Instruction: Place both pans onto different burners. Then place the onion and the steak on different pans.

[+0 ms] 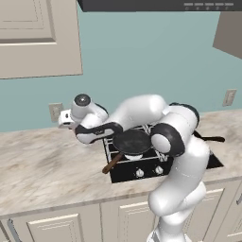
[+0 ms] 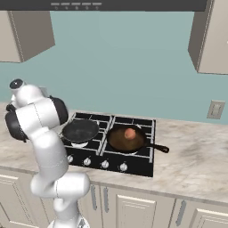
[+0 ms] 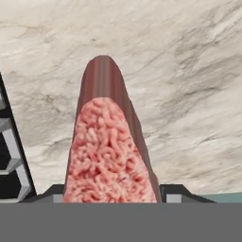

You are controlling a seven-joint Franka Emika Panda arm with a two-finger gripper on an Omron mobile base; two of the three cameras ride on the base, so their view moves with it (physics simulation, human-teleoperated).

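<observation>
Pinkish-red steak (image 3: 111, 151), marbled face toward the hand camera and darker brown rim arching over its top, standing between the two dark fingertips (image 3: 175, 193) at the bottom of the hand view, each tip set close against a flank of the slab: gripper (image 3: 111, 196) clenched on the steak. Beyond the slab, veined beige marble counter (image 3: 189, 85); at the left edge of that view, black cooktop (image 3: 7, 160) corner with grate bars. From the left base camera, white arm (image 1: 179, 142) bent leftward, hand held over the counter just left of the cooktop; fingers themselves hidden behind the wrist there. Nearer on the cooktop, row of silver knobs (image 2: 104, 164). Behind them, black pan (image 2: 80, 130) on the front-left burner, its wooden handle (image 1: 113, 163) jutting toward the counter edge. Beside it, reddish-brown pan (image 2: 126, 139) on the front-right burner, dark handle pointing right, orange-brown onion (image 2: 130, 133) resting inside. Rear burners (image 2: 133, 121) bare under their grates. Farther back, teal wall (image 2: 124, 62) with a socket (image 2: 216, 109), pale cabinets and dark hood above.
</observation>
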